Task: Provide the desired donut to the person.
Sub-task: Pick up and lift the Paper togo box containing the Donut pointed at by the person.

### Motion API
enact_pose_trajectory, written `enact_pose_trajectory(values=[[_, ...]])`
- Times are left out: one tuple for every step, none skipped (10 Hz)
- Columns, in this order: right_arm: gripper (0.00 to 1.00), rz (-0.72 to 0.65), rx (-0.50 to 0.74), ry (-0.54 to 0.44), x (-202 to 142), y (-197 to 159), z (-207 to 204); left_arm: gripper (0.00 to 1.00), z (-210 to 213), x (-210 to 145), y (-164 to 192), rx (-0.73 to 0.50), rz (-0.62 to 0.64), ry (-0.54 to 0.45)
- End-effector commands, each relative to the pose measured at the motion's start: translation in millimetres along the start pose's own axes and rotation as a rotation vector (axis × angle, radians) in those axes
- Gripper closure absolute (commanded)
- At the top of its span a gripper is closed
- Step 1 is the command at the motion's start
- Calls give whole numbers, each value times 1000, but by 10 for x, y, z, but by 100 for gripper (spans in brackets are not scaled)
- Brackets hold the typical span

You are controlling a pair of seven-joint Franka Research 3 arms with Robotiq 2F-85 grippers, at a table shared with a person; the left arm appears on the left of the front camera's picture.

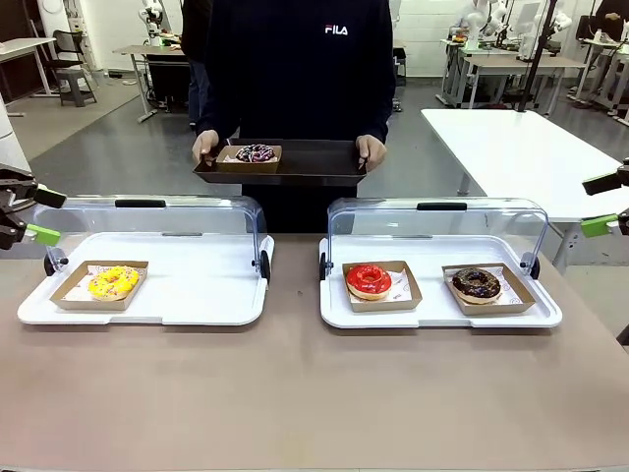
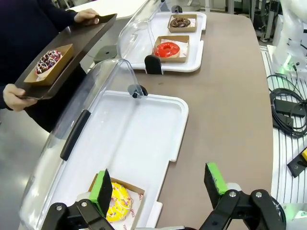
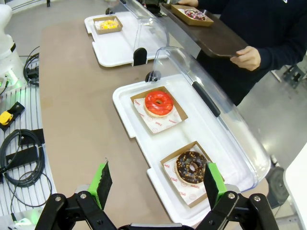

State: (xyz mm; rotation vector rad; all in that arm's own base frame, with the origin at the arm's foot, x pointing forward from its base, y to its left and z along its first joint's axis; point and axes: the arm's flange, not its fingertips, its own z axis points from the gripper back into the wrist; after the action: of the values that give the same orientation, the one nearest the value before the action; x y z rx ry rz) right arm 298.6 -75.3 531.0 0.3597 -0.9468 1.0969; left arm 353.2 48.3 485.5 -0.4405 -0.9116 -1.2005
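Note:
The person [image 1: 295, 69] stands at the far side and holds a dark tray [image 1: 314, 162] in both hands; a sprinkled chocolate donut [image 1: 255, 153] lies on it in a cardboard tray. A yellow donut [image 1: 113, 282] sits in the left white case. In the right case lie a red donut [image 1: 369, 280] and a chocolate donut [image 1: 476, 284]. Nothing marks one of them as the desired donut. My left gripper [image 1: 41, 214] hangs open at the left edge, above the yellow donut [image 2: 119, 201]. Over at the right edge my right gripper [image 1: 598, 204] is open too, high up and to the right of the chocolate donut [image 3: 191, 166].
Both white cases [image 1: 197, 295] [image 1: 432, 313] have their clear lids [image 1: 147, 211] [image 1: 437, 221] raised toward the person. The brown table [image 1: 314, 393] has bare room in front of the cases. Cables [image 2: 288, 110] lie beside the table. A white table [image 1: 521, 147] stands at the back right.

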Motion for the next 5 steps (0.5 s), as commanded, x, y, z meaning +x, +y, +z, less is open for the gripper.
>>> enact_pose_trajectory(values=[[0, 3, 10, -28, 0, -18, -24, 0, -44, -151, -272, -1, -2, -19], [0, 3, 10, -28, 0, -18, -24, 0, -52, -155, -272, -1, 11, -13], [0, 3, 10, -28, 0, -18, -24, 0, -39, -152, -257, -5, 31, -3], [0, 3, 10, -28, 0, -18, -24, 0, -38, -137, -259, -3, 39, 12], [0, 3, 10, -28, 0, -18, -24, 0, -20, -126, -257, 1, 42, 22]])
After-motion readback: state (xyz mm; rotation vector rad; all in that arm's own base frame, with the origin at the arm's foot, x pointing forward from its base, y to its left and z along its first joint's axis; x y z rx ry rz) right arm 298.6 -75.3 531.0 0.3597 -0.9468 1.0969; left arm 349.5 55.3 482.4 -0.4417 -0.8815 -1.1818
